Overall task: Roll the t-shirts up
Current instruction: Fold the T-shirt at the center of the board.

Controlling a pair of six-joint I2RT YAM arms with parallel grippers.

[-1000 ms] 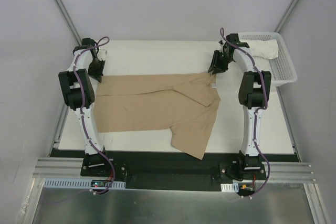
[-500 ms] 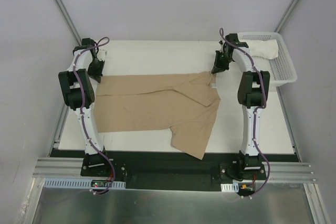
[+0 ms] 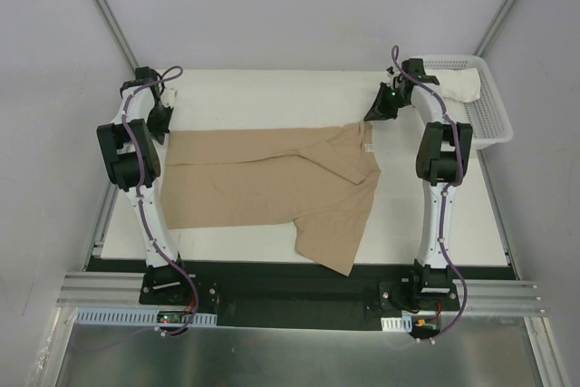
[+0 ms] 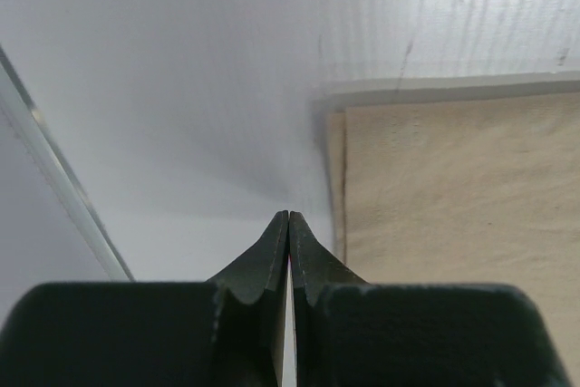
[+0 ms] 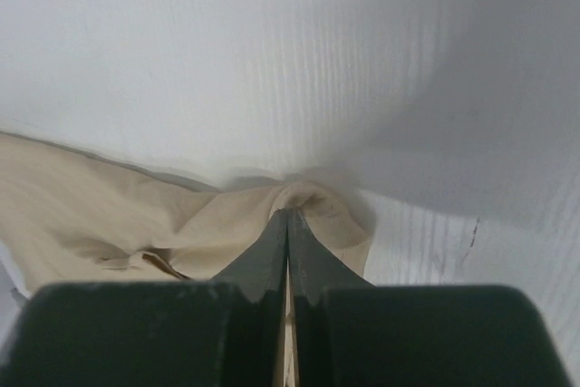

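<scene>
- Standing at the far left of the table [image 3: 272, 88], the left gripper [image 4: 288, 217] is fully closed, with nothing visible between its fingers. The edge of the tan t-shirt [image 4: 453, 224] lies just beside it.
- The tan t-shirt lies spread flat across the table's middle, one sleeve reaching toward the near edge.
- The right gripper [image 5: 288, 213] is clamped on a bunched fold at the shirt's far right corner.
- The white t-shirt [image 3: 456, 88] lies in the basket [image 3: 494, 129] at far right.
</scene>
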